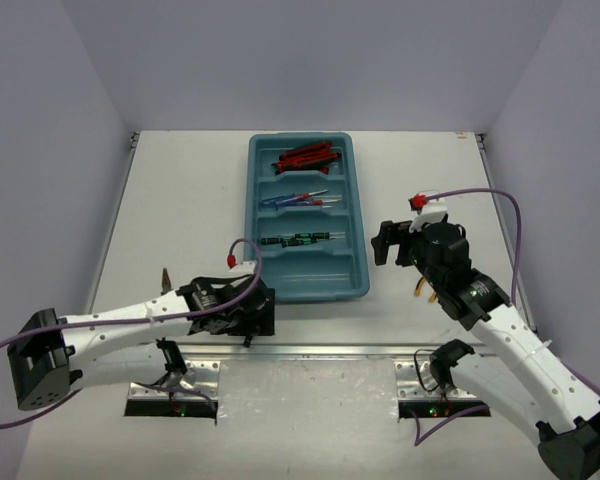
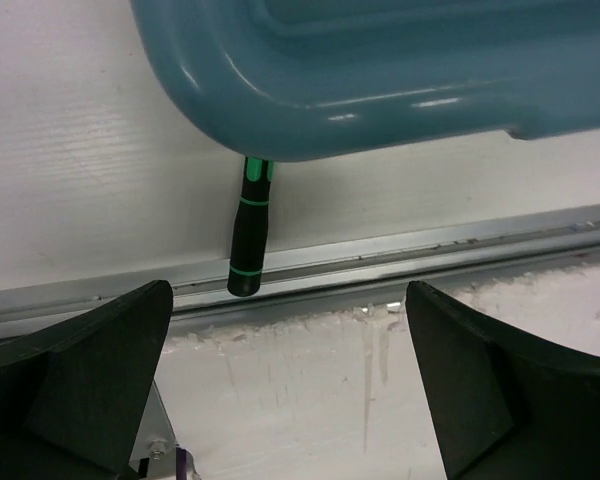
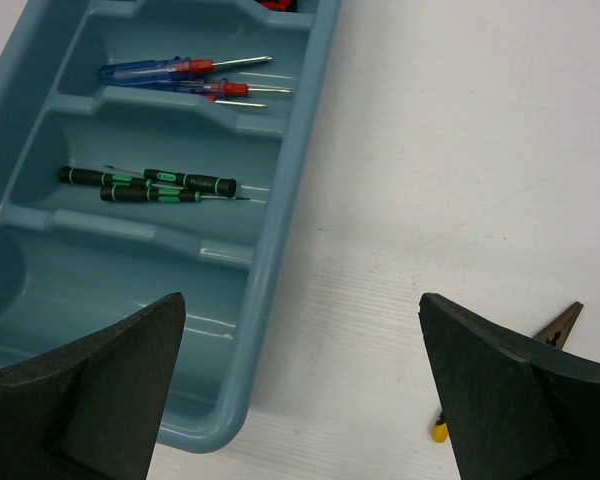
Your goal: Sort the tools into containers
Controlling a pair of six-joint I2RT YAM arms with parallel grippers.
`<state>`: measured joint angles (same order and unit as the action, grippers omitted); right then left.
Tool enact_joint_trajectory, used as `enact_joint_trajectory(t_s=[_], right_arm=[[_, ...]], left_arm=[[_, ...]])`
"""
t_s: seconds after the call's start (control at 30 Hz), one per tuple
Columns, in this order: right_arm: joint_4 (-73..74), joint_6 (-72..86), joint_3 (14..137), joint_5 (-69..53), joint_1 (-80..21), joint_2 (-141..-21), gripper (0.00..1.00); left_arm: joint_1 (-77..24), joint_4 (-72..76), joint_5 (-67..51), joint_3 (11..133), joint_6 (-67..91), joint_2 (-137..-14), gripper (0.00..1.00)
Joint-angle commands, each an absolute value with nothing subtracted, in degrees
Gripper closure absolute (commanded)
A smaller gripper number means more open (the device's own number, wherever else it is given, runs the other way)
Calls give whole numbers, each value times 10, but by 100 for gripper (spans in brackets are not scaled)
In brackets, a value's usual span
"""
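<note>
Found one thin black-green screwdriver (image 2: pixel 248 240) lying on the table (image 2: pixel 90 170), tip end hidden under a rounded corner of the teal-blue tray (image 2: pixel 380 90), handle end reaching the metal rail (image 2: pixel 460 250). Lay ahead of the left jaws, in line with the gap between them but nearer the left side, touching neither. Saw the left jaws spread wide, gripping nothing. Inside the tray, noted sorted tools: red-black utility knives (image 1: pixel 305 157) in the far compartment, blue and red-handled screwdrivers (image 3: pixel 185 72) in the next, and more black-green screwdrivers (image 3: pixel 155 184) in the third. Spotted yellow-handled pliers (image 3: pixel 558 325) on the table to the right of the tray, partly hidden behind the right jaws; the jaws were not touching them. Saw the right jaws likewise wide open and holding nothing, hovering over the table just right of the tray.
</note>
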<state>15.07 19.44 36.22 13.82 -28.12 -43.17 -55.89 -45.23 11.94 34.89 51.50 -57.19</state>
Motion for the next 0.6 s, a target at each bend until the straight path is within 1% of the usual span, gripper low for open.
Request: enact_joint_trajectory(t_s=[0.0, 0.07, 0.17, 0.2, 0.3, 0.37, 0.43, 0.57], right_arm=[[125, 191, 360, 146, -281, -420, 1], [124, 191, 359, 143, -280, -415, 1], [124, 192, 359, 141, -281, -412, 1], [124, 192, 359, 140, -281, -412, 1], [124, 194, 358, 136, -280, -412, 1], [125, 194, 358, 135, -281, -412, 1], [124, 194, 358, 136, -281, -412, 1], [124, 194, 358, 135, -281, -413, 1]], left_arm=[[-586, -423, 193, 352, 574, -627, 0], [-589, -422, 214, 350, 582, -646, 5], [-589, -415, 241, 337, 590, -652, 23], [-589, -414, 243, 334, 592, -652, 26], [-590, -393, 234, 326, 587, -654, 26], [-591, -377, 228, 321, 583, -662, 33], [-595, -371, 227, 321, 582, -683, 35], [-612, -368, 235, 322, 589, -711, 36]])
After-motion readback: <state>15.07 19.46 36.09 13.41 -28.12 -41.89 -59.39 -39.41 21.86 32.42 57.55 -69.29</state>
